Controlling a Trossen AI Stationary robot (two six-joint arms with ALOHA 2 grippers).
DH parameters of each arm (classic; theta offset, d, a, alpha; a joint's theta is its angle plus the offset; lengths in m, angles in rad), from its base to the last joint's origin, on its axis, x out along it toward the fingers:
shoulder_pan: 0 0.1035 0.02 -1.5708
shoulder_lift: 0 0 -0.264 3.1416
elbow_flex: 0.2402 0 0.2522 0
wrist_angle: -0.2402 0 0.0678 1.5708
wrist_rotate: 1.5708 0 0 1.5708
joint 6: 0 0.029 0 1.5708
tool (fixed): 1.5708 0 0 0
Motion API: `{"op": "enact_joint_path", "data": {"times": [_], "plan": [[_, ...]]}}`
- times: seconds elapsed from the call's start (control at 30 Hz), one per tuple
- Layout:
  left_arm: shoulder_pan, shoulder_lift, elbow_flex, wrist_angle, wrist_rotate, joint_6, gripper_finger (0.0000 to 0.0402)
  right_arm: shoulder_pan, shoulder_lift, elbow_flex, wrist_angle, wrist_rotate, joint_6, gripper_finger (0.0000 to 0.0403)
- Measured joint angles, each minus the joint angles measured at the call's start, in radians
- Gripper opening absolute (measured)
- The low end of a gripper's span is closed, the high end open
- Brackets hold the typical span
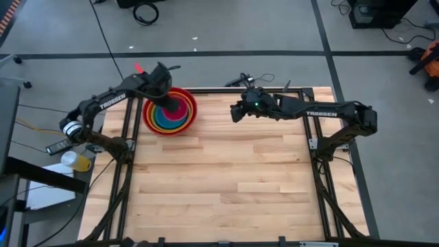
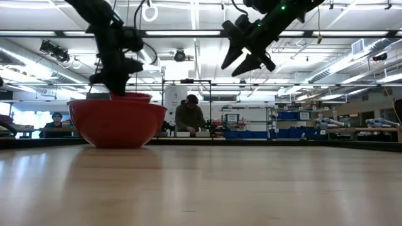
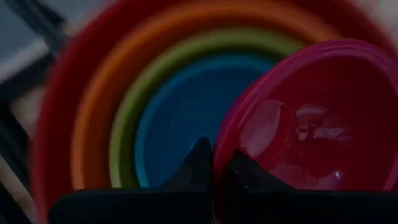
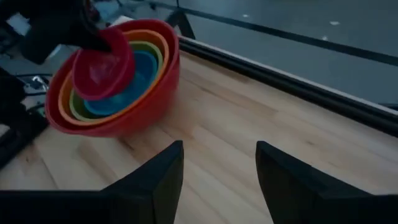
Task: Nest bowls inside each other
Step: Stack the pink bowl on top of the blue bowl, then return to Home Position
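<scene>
Left tool [image 3: 212,167] clamping magenta bowl [image 3: 311,118]

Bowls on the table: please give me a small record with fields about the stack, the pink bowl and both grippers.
stack: red bowl holds the orange bowl, lime green bowl and blue bowl, nested
stack place: far left part of the table
magenta pink bowl: tilted over the blue bowl, not yet seated flat
left gripper: shut on the rim of the magenta pink bowl, above the stack
right gripper: open, empty, raised above the table, apart from the stack
</scene>
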Motion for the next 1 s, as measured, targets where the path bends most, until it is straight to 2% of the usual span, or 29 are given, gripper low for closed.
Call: {"op": "enact_joint_path", "data": {"times": [0.13, 0.23, 0.37, 0.53, 0.63, 0.7, 0.77, 0.83, 0.93, 1.0], "plan": [[0.04, -0.001, -0.074, 0.032, 0.01, 0.004, 0.0014, -0.003, 0.004, -0.001, -0.065, -0.005, 0.0, 0.0203], [0.052, -0.001, -0.131, 0.038, 0.014, 0.0, 0.0034, -0.002, 0.002, -0.001, -0.075, -0.01, 0.0, 0.0203], [0.052, -0.001, -0.157, 0.065, 0.016, -0.023, 0.0102, -0.003, -0.004, 0.0, -0.076, -0.033, -0.003, 0.0203], [0.045, -0.032, -0.129, 0.061, 0.006, -0.055, 0.0204, -0.023, -0.05, 0.0, -0.094, -0.058, -0.048, 0.0203], [0.032, -0.065, -0.095, 0.001, -0.085, -0.059, 0.0243, -0.039, -0.112, 0.0, -0.096, -0.058, -0.103, 0.0201], [0.019, -0.098, -0.061, -0.043, -0.177, -0.059, 0.0251, -0.055, -0.164, 0.0, -0.083, -0.067, -0.137, 0.0197], [0.009, -0.139, -0.033, -0.071, -0.213, -0.055, 0.0251, -0.079, -0.22, 0.0, -0.058, -0.138, -0.185, 0.019], [-0.014, -0.203, -0.013, -0.051, -0.184, -0.04, 0.0246, -0.1, -0.275, 0.0, -0.019, -0.271, -0.237, 0.018], [-0.078, -0.317, -0.011, 0.124, 0.015, 0.027, 0.0234, -0.112, -0.357, 0.0, 0.035, -0.45, -0.313, 0.016], [-0.14, -0.398, -0.046, 0.325, 0.139, 0.067, 0.0225, -0.091, -0.41, 0.0, 0.048, -0.48, -0.351, 0.014]]}}
